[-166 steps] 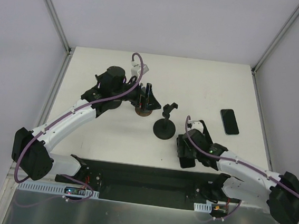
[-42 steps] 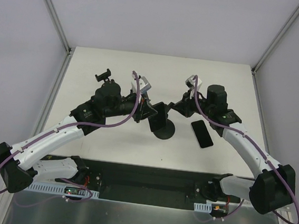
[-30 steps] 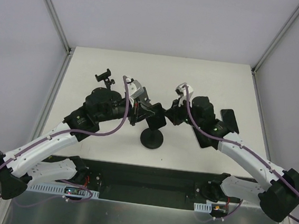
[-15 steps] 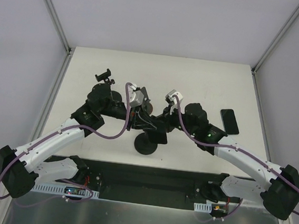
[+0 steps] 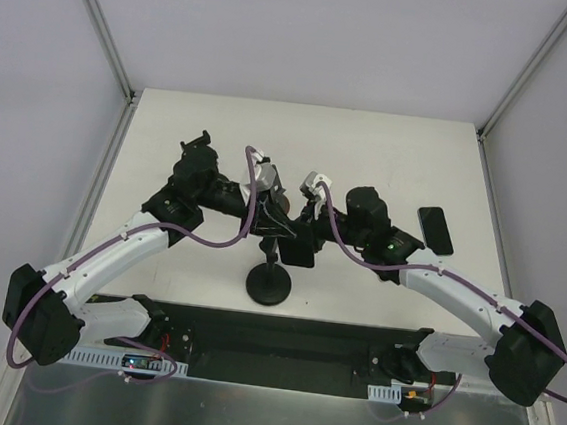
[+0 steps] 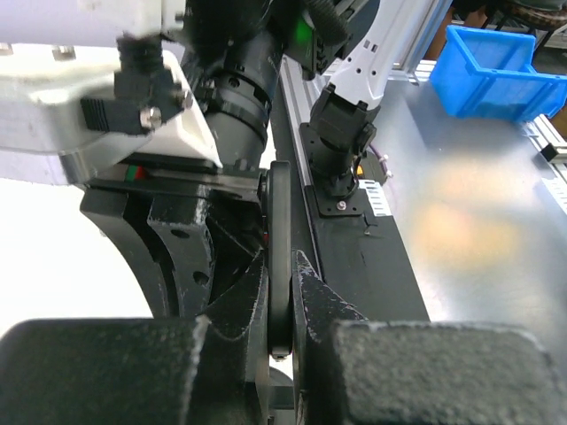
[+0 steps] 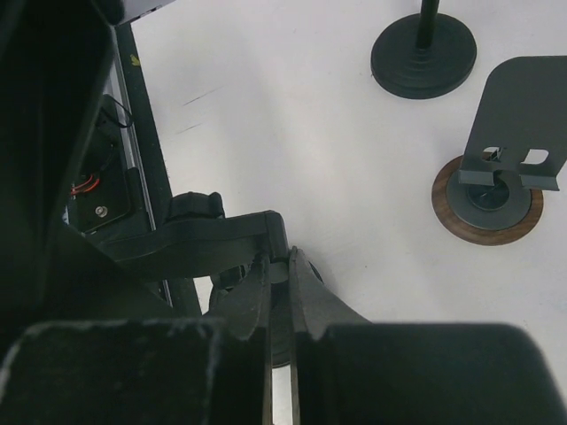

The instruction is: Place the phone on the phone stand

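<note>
The phone stand has a round black base (image 5: 268, 286) near the table's front edge, a thin pole and a black top plate (image 5: 301, 248). Both grippers meet at that plate. In the left wrist view my left gripper (image 6: 282, 266) is shut on the plate (image 6: 280, 212), which shows edge-on. My right gripper (image 7: 280, 258) is shut on the plate's corner (image 7: 204, 237). From above, the left gripper (image 5: 279, 222) and right gripper (image 5: 300, 230) nearly touch. The phone (image 5: 435, 230), a black slab, lies flat on the table at the right, apart from both grippers.
A second stand with a brown round base and grey plate (image 7: 496, 181) stands beyond the grippers. Farther off is another black base with a pole (image 7: 423, 55); its clamp head (image 5: 195, 146) shows behind the left arm. The black base rail (image 5: 281, 338) runs along the front edge.
Over the last second both grippers, shut on the stand's top, have moved toward the front edge. The stand's base has shifted with them. The phone lies as it did half a second ago.
</note>
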Available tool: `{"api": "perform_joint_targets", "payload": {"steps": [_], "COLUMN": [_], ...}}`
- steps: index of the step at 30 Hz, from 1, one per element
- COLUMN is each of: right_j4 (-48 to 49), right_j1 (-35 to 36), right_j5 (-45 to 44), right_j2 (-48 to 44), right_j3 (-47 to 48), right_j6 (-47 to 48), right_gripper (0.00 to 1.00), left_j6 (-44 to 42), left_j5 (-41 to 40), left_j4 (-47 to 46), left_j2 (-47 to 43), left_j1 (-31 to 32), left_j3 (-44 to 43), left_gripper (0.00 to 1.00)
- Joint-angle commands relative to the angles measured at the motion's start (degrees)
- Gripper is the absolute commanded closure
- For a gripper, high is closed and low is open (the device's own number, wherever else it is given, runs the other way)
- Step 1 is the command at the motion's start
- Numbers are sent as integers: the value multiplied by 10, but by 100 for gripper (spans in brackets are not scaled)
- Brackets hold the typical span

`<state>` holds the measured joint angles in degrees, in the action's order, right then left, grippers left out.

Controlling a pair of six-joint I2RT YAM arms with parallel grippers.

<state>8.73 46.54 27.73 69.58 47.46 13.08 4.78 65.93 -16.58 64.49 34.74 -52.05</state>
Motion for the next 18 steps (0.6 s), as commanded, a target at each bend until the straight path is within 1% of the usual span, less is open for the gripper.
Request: {"api": "perform_joint_targets", "payload": {"steps": [1, 3, 5, 8, 9, 10, 12, 13, 15, 16, 17, 18], "right_j4": [42, 65, 69, 70, 70, 71, 82, 86, 100, 105, 114, 140], "right_j1": [-6, -13, -12, -13, -12, -12, -6, -1, 33, 53, 91, 113], "right_j5": [23, 21, 17, -44, -102, -132, -194, -269, -366, -471, -518, -598], "right_j2": [-16, -27, -33, -53, -62, -73, -102, -111, -131, -134, -132, -126], "right_j3": [24, 13, 11, -3, -10, -18, -43, -48, -62, -65, -66, -65], "right_j6": [-7, -18, -27, -32, -35, -36, -47, -56, -74, -77, -78, -80], "right_gripper": [100, 100, 100, 99, 100, 100, 100, 100, 100, 100, 100, 100], "left_j6": [-56, -74, -79, -86, -93, -99, -100, -96, -97, -106, -119, -121], "left_j5": [-4, -29, -34, -60, -81, -132, -206, -301, -374, -407, -473, -518], "left_j4": [14, 32, 39, 49, 67, 73, 84, 87, 107, 128, 130, 129], "left_j2": [-7, -4, 0, -3, -13, -18, -29, -30, -24, -24, -25, -29], "left_j1": [-9, -11, -17, -24, -23, -24, -22, -20, -13, 2, 13, 23], "left_j3": [-31, -30, -31, -35, -33, -32, -28, -28, -38, -42, -41, -36], "left_gripper": [100, 100, 100, 100, 100, 100, 100, 100, 100, 100, 100, 100]}}
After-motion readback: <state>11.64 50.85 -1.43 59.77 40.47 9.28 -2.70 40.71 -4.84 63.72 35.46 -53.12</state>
